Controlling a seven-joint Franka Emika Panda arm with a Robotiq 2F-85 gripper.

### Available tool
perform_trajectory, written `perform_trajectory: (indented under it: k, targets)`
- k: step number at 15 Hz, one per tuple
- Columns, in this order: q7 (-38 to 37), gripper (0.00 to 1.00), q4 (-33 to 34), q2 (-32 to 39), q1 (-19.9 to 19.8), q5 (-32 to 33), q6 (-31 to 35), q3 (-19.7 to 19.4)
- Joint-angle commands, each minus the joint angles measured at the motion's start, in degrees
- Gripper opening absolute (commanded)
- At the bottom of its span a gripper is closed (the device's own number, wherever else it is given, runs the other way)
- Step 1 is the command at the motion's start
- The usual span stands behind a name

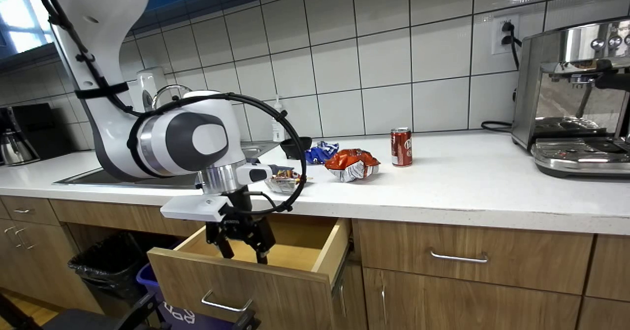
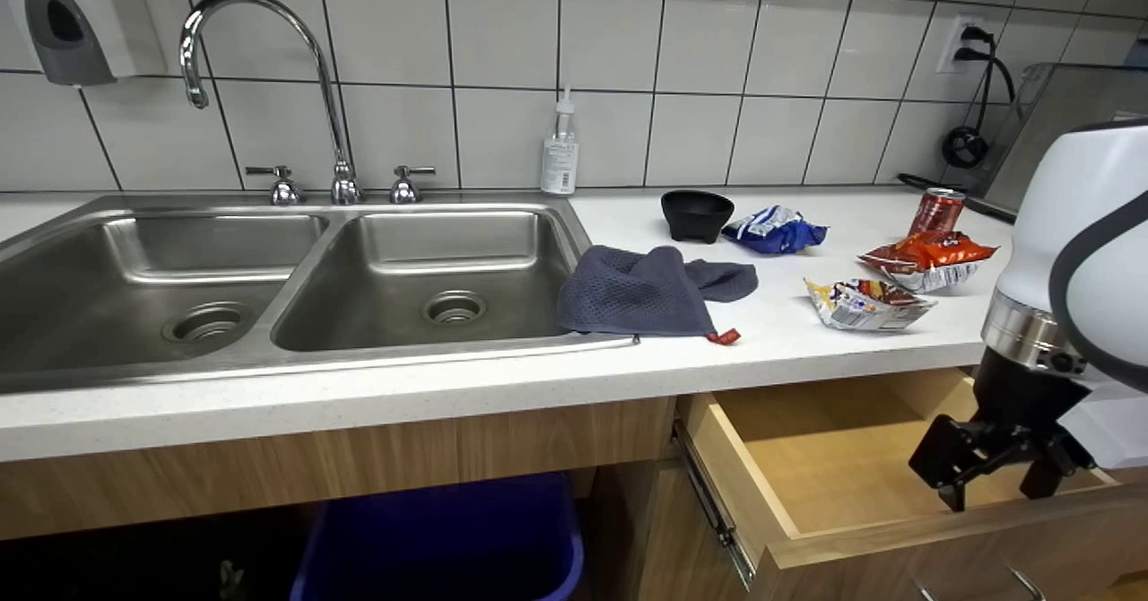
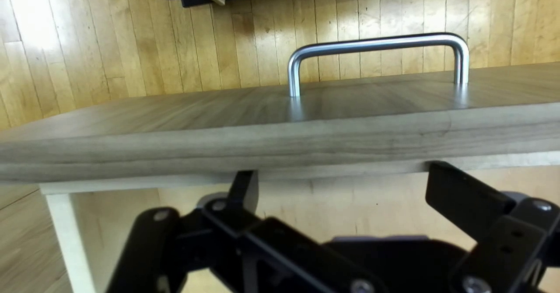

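My gripper (image 1: 245,258) is open and empty, pointing down over the pulled-out wooden drawer (image 1: 236,280). It also shows in an exterior view (image 2: 994,495) and in the wrist view (image 3: 343,170). Both fingertips are at the inner side of the drawer's front panel (image 3: 280,142), near its top edge. I cannot tell whether they touch it. The panel's metal handle (image 3: 376,43) is on the outer side, away from the fingers. The visible drawer floor (image 2: 834,448) is bare.
On the white counter are a red can (image 1: 401,148), an orange bag (image 1: 350,162), a blue bag (image 2: 778,231), a yellow-brown bag (image 2: 865,307), a black bowl (image 2: 697,215) and a grey cloth (image 2: 632,291). A sink (image 2: 296,291), espresso machine (image 1: 576,98) and bins (image 1: 110,261) surround.
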State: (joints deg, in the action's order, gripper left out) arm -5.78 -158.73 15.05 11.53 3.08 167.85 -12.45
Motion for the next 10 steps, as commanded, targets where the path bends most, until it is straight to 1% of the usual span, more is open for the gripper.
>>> perform_trajectory:
  k: [1, 4, 10]
  targets:
    - [-1.7, 1.0, -1.0, -1.0, -2.0, 0.4, -2.8, 2.6]
    - [-1.8, 1.0, -1.0, -1.6, -2.5, 0.3, -3.4, 3.0]
    - [-1.6, 1.0, -0.8, -5.5, -4.4, -1.0, -5.7, 5.2]
